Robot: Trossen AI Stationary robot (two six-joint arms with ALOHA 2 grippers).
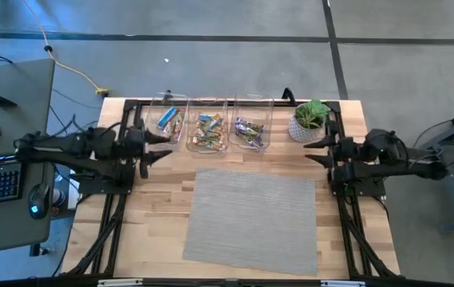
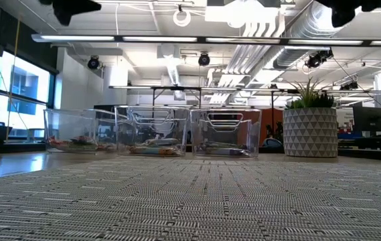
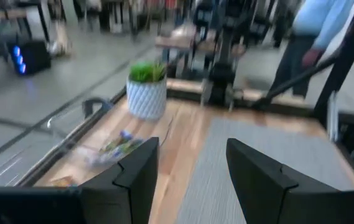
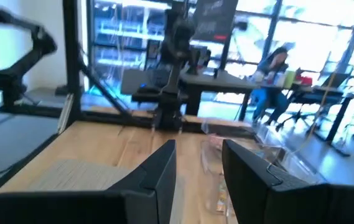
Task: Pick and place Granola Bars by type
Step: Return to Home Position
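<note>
- Grey mat [image 2: 190,201] lies foremost.
- Granola Bars [image 1: 208,131] sit in three clear bins [image 2: 153,124] behind it.
- Left gripper [image 1: 163,147] and right gripper [image 1: 316,151] hang at opposite edges of the table [image 1: 155,209], fingers parted.

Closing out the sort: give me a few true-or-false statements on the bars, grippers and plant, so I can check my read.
1. Every bar in view lies in the bins; none is on the mat. True.
2. The left gripper holds a bar. False: it is open and empty, at the table's left edge.
3. The plant stands on the mat. False: it stands on bare wood beside the bins.
4. The right gripper is open and empty. True.
</note>
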